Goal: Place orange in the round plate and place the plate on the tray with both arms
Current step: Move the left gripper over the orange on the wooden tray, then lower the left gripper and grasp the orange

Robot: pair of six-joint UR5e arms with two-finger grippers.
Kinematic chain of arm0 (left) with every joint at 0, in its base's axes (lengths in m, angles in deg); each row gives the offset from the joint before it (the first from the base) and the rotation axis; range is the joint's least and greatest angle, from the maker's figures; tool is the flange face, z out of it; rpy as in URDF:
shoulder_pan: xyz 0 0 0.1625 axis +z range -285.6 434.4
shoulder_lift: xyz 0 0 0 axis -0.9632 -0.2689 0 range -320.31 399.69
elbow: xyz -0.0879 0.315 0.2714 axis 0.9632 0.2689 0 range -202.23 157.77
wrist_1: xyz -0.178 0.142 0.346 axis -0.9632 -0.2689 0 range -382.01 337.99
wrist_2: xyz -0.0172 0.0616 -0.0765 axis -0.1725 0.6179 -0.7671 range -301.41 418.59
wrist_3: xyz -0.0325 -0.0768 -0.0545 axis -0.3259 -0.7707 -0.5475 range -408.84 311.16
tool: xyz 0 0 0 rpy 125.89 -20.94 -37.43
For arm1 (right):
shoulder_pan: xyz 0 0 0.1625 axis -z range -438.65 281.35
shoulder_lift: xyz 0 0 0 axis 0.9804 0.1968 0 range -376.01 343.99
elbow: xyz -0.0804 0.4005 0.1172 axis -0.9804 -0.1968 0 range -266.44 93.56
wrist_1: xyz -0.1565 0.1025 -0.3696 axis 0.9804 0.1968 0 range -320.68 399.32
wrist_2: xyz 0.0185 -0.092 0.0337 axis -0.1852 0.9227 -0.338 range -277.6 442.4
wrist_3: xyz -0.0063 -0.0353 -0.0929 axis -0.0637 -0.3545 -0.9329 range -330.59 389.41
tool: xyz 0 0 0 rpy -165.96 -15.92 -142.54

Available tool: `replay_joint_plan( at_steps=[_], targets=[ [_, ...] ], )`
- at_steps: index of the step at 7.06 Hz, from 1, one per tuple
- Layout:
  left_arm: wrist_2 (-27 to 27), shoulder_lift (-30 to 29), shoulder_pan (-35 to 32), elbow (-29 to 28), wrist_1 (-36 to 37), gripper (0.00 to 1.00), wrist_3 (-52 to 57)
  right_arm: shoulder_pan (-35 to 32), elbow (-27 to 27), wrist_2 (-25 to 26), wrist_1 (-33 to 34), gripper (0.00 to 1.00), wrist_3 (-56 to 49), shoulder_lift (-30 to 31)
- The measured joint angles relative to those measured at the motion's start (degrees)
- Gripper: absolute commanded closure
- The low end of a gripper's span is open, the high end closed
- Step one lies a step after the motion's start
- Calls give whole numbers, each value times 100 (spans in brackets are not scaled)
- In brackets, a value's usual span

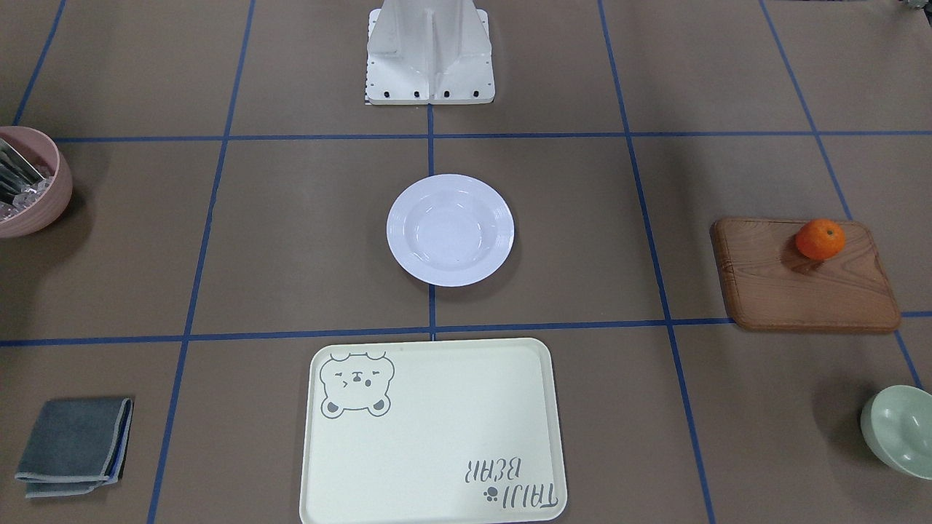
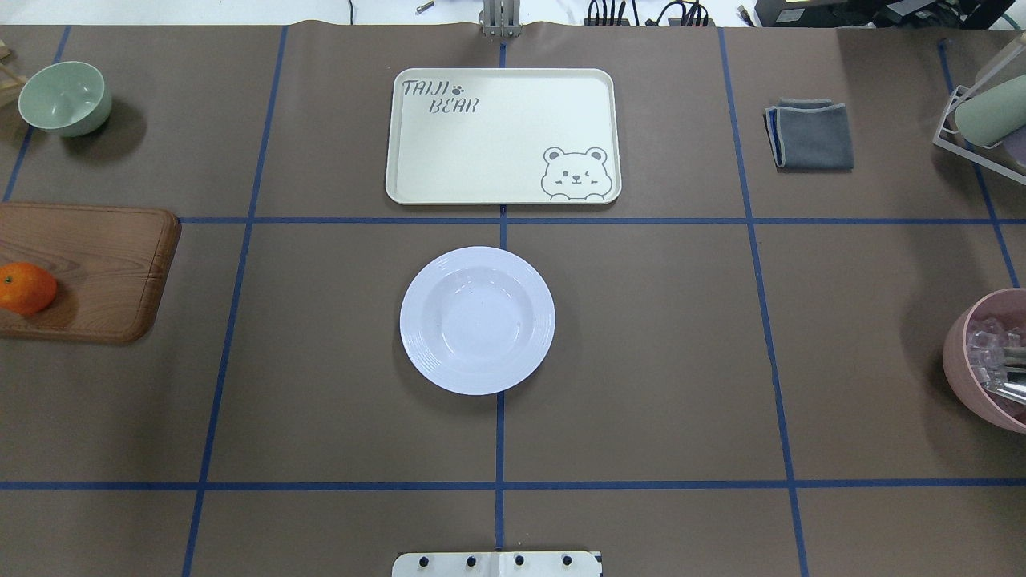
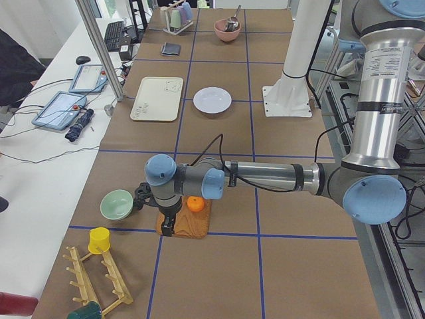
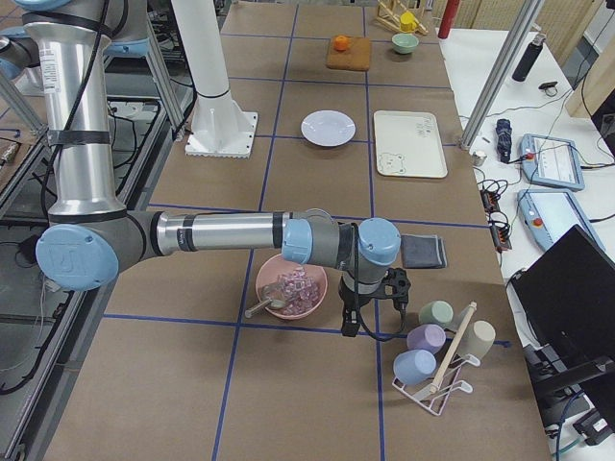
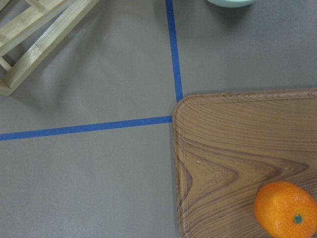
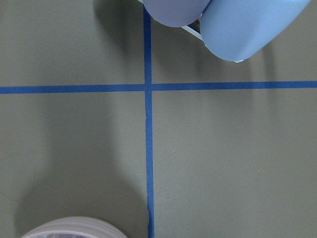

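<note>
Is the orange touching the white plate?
Apart. The overhead view shows the orange sitting on the wooden board far left, the round plate in the middle, bare table between them.

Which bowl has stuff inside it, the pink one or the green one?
The pink bowl: it holds clear cube-like pieces and a metal utensil. The pale green bowl has nothing in it.

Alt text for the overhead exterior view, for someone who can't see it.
An empty white round plate sits at the centre of a brown table gridded with blue tape, the empty cream tray just beyond it. The orange rests on a wooden board at the left edge; a green bowl, grey cloth and pink bowl sit farther out.
</note>
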Motion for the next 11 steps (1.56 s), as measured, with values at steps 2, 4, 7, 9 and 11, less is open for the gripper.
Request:
replay_joint_plan(
  at_steps=[2, 4, 7, 9, 11],
  targets=[
    [-13, -34, 1, 46, 1, 1, 0, 0, 23, 4, 4, 0, 2, -27],
    [-28, -50, 86, 344, -31, 1, -9, 14, -14, 19, -7, 0, -9, -91],
    [-13, -304, 658, 549, -92, 1, -657, 78, -77, -19, -130, 0, 1, -257],
    [22, -287, 1272, 473, -409, 1, -1851, 86, -131, -165, -311, 0, 17, -204],
    [41, -87, 1510, 39, -1364, 1, -2394, 87, -95, -553, -342, 0, 71, -213]
  ],
)
